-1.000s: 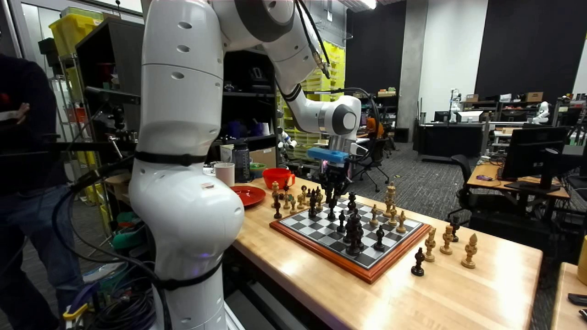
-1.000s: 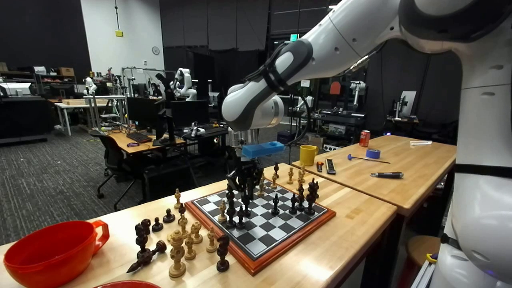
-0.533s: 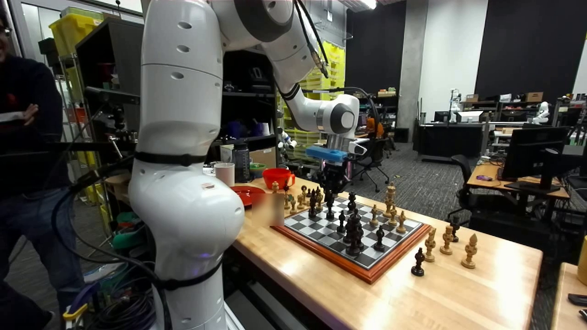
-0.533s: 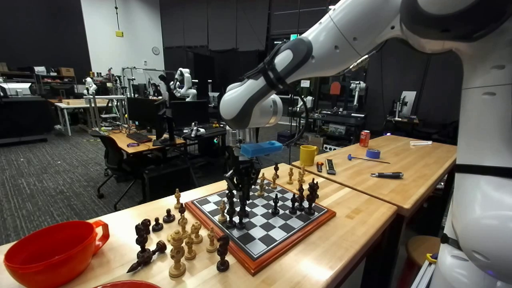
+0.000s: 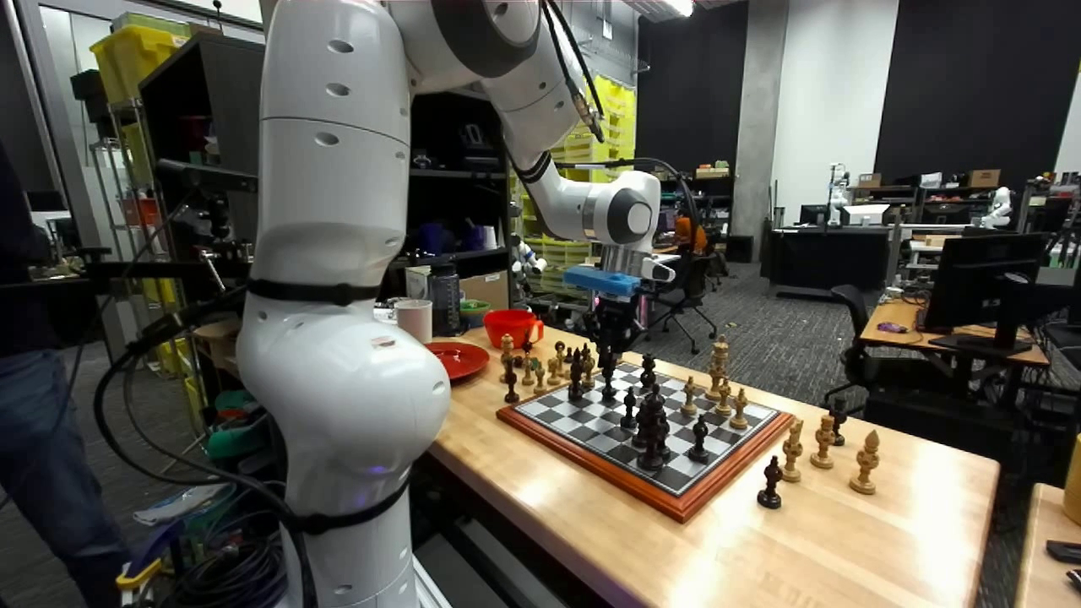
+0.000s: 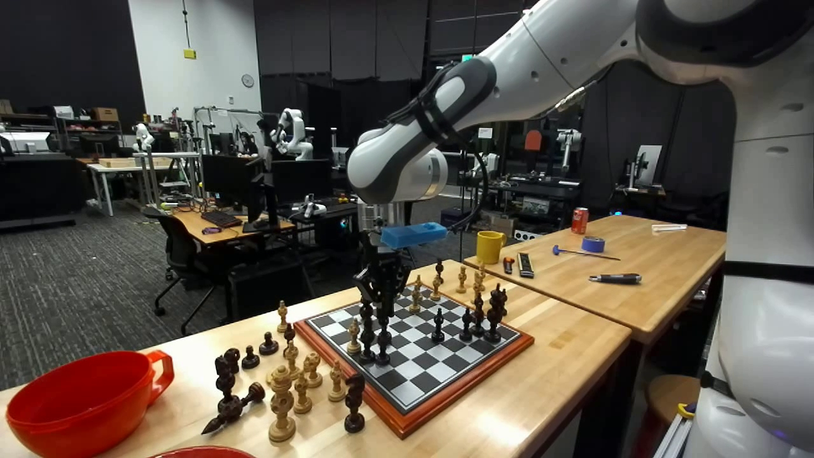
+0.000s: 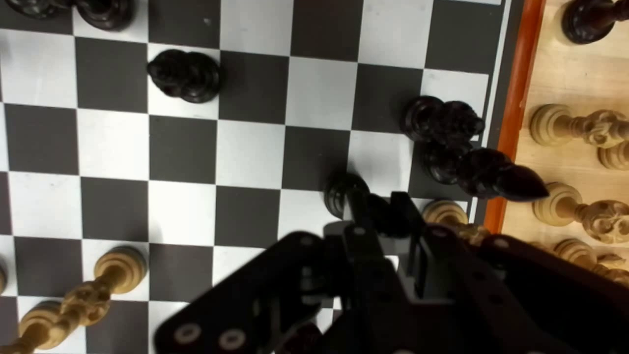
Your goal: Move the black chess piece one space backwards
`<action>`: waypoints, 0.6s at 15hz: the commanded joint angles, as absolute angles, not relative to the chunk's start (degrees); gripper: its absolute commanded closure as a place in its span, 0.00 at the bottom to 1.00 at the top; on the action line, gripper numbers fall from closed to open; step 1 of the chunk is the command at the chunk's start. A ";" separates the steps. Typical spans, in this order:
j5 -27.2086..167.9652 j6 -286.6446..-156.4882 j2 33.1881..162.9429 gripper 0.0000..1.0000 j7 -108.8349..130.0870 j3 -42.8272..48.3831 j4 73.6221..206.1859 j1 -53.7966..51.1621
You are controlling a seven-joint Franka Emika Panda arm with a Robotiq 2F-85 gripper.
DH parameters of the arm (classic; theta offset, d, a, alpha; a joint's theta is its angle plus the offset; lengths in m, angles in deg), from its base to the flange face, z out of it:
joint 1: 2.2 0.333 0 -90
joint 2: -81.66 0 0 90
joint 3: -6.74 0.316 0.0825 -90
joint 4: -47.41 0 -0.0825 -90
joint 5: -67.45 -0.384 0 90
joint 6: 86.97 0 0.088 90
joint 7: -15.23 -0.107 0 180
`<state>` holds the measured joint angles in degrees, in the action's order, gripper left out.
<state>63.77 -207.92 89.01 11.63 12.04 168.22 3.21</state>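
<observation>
Moved slightly since earlier, in an exterior view: gripper [image 5: 608, 363] with black chess piece [image 5: 608, 389], to the left over the chessboard; tall black neighbour [image 5: 576, 380] near, may topple if we drift. Wrist view: jaws narrow, piece held, we judge; base overlaps board [image 7: 319, 91] lines, early release could misplace it.
</observation>
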 commanded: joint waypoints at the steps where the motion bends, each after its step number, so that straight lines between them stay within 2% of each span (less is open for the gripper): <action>1: 62.60 -207.63 89.02 0.96 13.03 12.31 167.08 3.25; 9: 62.18 -207.33 90.72 0.96 14.17 12.47 165.01 3.16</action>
